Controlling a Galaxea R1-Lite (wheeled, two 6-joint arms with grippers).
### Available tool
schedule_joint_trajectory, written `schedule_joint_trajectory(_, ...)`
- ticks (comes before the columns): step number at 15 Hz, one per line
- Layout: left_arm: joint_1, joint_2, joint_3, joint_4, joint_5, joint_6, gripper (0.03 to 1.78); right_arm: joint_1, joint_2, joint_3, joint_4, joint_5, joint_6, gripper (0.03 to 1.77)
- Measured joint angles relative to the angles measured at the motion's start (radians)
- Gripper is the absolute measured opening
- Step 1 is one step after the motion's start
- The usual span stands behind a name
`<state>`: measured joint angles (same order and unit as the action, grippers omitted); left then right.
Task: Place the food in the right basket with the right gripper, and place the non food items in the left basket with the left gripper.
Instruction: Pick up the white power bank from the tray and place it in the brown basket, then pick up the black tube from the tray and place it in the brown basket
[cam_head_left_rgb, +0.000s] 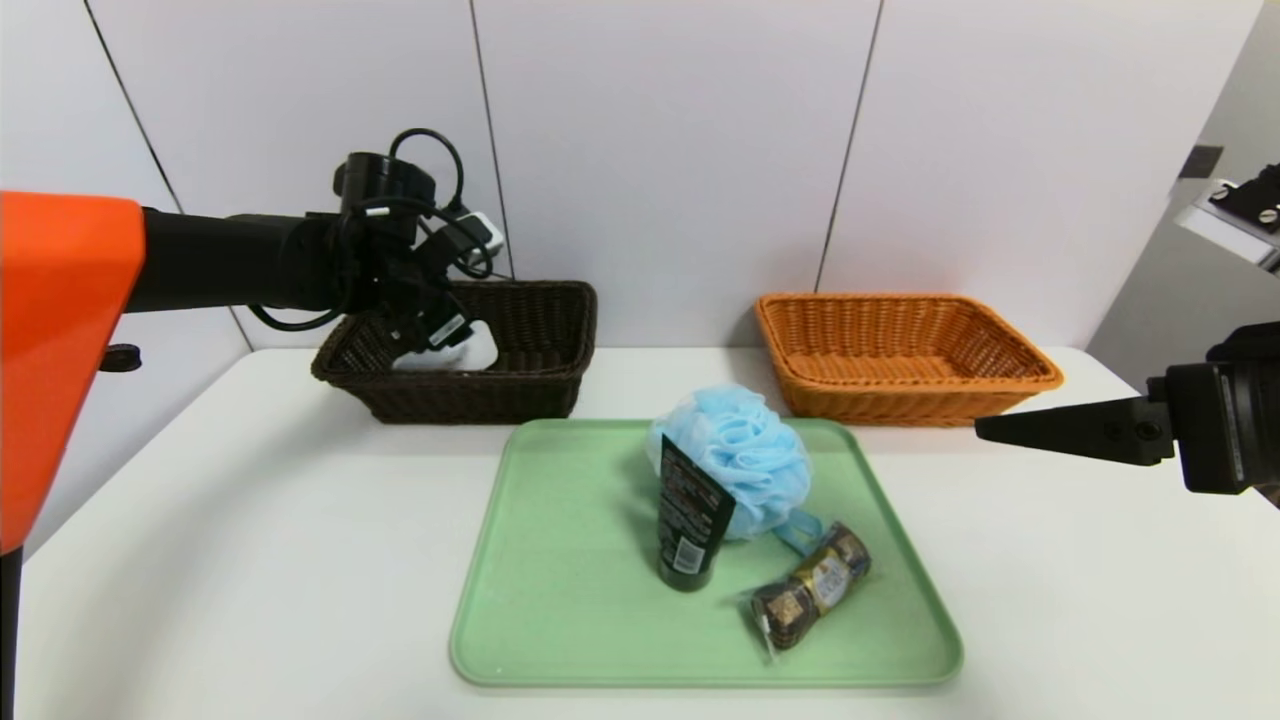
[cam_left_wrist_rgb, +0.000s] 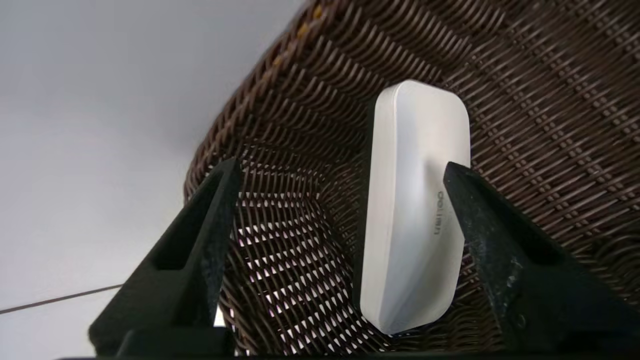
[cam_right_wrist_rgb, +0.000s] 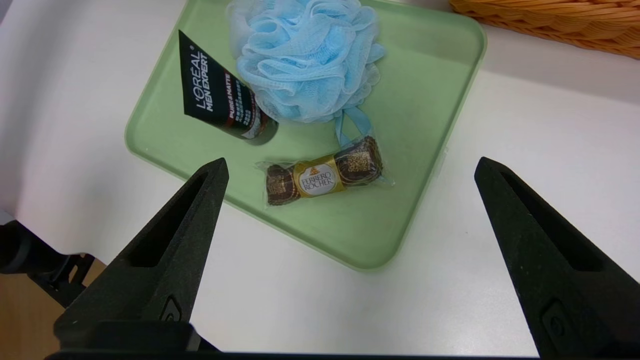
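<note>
Wicker, dark brown: left basket (cam_head_left_rgb: 520, 345) sits at table's far left; L gripper (cam_left_wrist_rgb: 340, 175) hangs inside it, pointing fwd and down.
L gripper state: jaws spread wide, nothing clamped. White case (cam_left_wrist_rgb: 415, 210) lies loose between the fingers, resting on the basket weave; one finger (cam_left_wrist_rgb: 480, 220) looks right beside or just touching its edge, the other stands well apart.
Case axis: long axis runs roughly along the gripper's pointing line, so I judge a straight pull-back clears it w/o dragging.
R gripper (cam_right_wrist_rgb: 350, 170): parked at table's right, above and just off the tray (cam_head_left_rgb: 560, 600); jaws fully apart, empty.
Key relation: chocolate pack (cam_right_wrist_rgb: 325, 175) lies on tray's near-right part, nearly centred between R fingers in the wrist view, ahead and below. Long axis runs across the jaw gap, slightly tilted; wrist prob. needs a turn to pinch its short side.
Nearer arm: R, clearly. Suits the task, since it's the food item.
Right basket (cam_head_left_rgb: 905, 350): orange wicker, far right behind tray, nothing visible in it.
Non-food left on tray: black tube (cam_head_left_rgb: 690, 520) standing on its cap, leaning on blue bath pouf (cam_head_left_rgb: 735, 460); both for L arm.
In the way: pouf's ribbon loop (cam_head_left_rgb: 800, 530) touches or sits just beside the chocolate's far end; could snag. Tube near but apart.
</note>
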<state>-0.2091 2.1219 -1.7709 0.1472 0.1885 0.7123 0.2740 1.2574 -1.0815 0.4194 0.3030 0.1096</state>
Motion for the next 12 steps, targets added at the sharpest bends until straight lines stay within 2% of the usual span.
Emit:
schedule_joint_trajectory(2,0.001,-0.014,-0.035,0.001,0.001,-0.028,1.51,-0.002,-0.005,0.004,-0.001,0.000,0.004,1.70)
schedule_joint_trajectory(5,-0.003,-0.044,-0.120,0.027,0.013,-0.169,1.57,-0.003,-0.015,0.011,-0.001,-0.002,0.029,1.70)
schedule_joint_trajectory(8,-0.007,-0.087,-0.193,0.140,0.033,-0.379,1.61,-0.003,-0.021,0.019,-0.001,-0.005,0.035,1.70)
schedule_joint_trajectory(12,-0.026,-0.187,-0.204,0.351,0.032,-0.682,1.65,-0.003,-0.032,0.032,-0.031,-0.002,0.043,1.70)
